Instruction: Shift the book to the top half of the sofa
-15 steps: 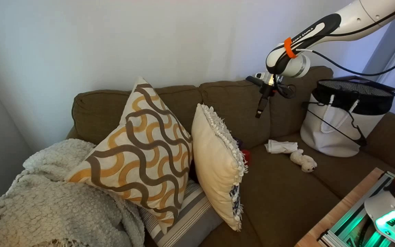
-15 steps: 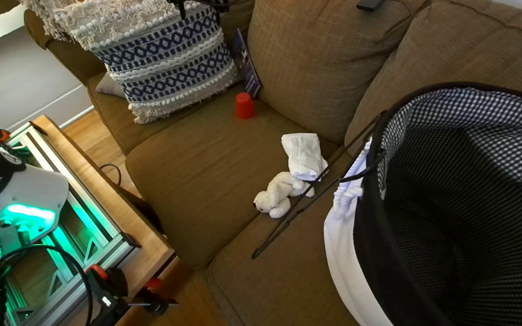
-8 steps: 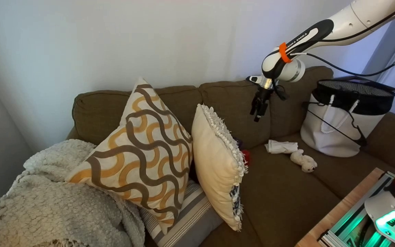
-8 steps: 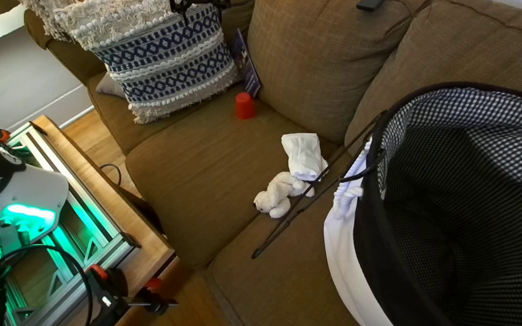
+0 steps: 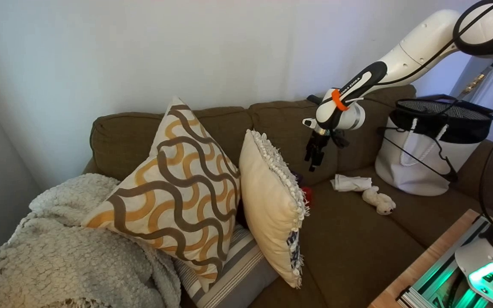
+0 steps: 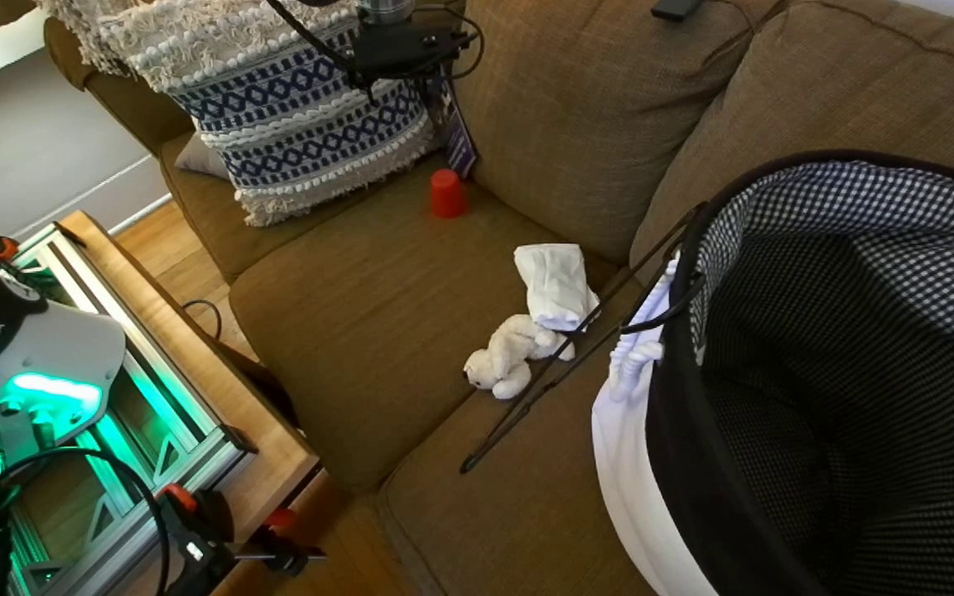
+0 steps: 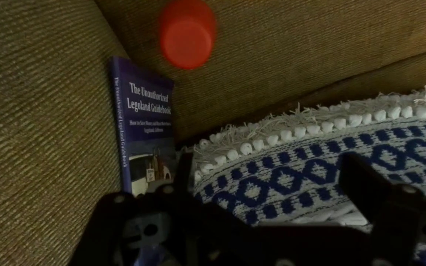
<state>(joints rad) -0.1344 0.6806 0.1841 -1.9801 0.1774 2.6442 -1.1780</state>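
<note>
While my pincer (image 7: 266,168) hangs in the air near the fringed blue-and-white throw pillow (image 7: 290,177), fingers (image 7: 361,181) spread and nothing held between them, The Unauthorized Legoland Guidebook (image 7: 146,107) stands tilted low on the sofa (image 6: 344,331), tucked between that pillow and the back cushion (image 6: 568,124), with a red cup (image 6: 447,195) just beside it. I judge this the approach, with grasp and lift both ahead of me. In the wrist view, both fingertips line up with the pillow side of the book, so I should shift toward the back cushion and turn until one finger can slide down each side of its thickness. How far below me it lies I cannot tell, so a slow descent is wise. The pillow's fringe (image 7: 235,137) could snag a fingertip on the way in, and a wide sweep could topple the cup. The smooth-looking cover (image 7: 148,129) may slip, so I want a deep, firm pinch, then a straight lift clear of the pillow before I carry the book toward the top of the sofa.
</note>
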